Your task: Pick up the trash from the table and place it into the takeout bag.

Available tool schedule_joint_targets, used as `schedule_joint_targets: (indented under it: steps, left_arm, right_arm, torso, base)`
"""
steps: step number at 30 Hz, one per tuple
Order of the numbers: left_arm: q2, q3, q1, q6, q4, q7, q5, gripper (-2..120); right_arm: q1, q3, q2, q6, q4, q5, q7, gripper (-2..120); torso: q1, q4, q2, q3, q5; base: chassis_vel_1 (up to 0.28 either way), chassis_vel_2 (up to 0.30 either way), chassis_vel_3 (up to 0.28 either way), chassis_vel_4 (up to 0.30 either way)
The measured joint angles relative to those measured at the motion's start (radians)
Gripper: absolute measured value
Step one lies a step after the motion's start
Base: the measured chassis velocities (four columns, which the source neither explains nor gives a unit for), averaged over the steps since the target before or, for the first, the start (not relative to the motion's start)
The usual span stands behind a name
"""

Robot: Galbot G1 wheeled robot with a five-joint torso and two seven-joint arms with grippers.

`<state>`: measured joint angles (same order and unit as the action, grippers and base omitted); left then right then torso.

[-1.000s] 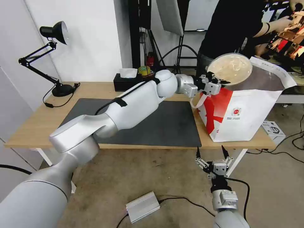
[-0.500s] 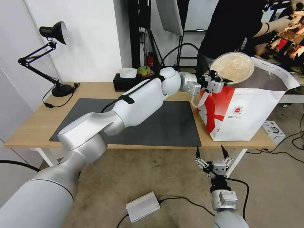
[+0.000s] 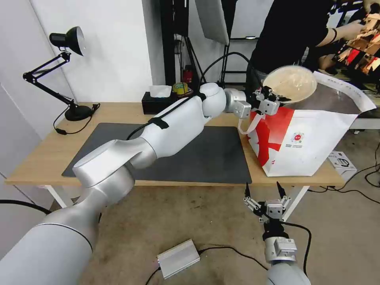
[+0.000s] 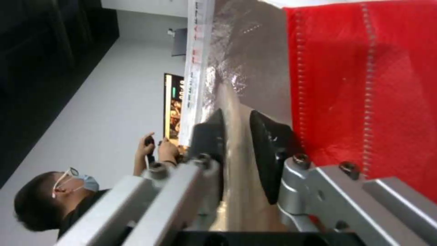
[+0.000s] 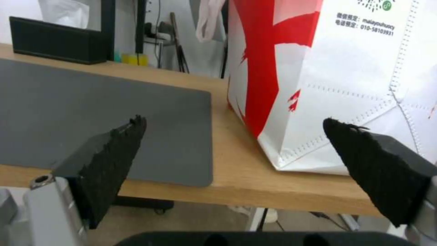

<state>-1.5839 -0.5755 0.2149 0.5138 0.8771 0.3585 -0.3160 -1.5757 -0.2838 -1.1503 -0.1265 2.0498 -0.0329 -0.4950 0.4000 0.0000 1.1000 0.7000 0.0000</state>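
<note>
Light-wood desk (image 3: 118, 114) swept bare of trash; left claw (image 3: 273, 102), releasing beige bowl (image 3: 291, 83), now opening over takeout bag (image 3: 304, 138); right claw (image 3: 264, 194) spread, parked below.

The takeout bag (image 3: 301, 142) stands on the table (image 3: 39, 158) at my one o'clock, just right of the mat (image 3: 198, 154). My left gripper (image 3: 273, 102) is releasing the bowl (image 3: 291, 84) over its near-left rim. The tissue box (image 3: 156, 103) sits behind the mat at eleven o'clock. My right gripper (image 3: 264, 192) hangs before the table's front edge, below the bag.
</note>
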Motion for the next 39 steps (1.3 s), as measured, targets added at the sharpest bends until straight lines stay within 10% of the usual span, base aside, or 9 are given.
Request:
schedule_joint_targets:
  steps: [20,39]
  left_arm:
    - [0.001,-0.023,0.018,-0.001,0.026,-0.031,0.032,99]
    - [0.037,0.078,0.063,-0.029,0.022,-0.097,0.086,100]
  right_arm:
    - [0.002,0.002,-0.003,0.002,0.007,0.002,0.001,99]
    - [0.005,0.001,-0.001,0.004,0.008,0.002,0.002,99]
  torso:
    - [0.0,-0.0001,0.0,0.0,0.0]
    - [0.0,0.0,0.0,0.0,0.0]
  base:
    - [0.0,0.0,0.0,0.0]
    - [0.0,0.0,0.0,0.0]
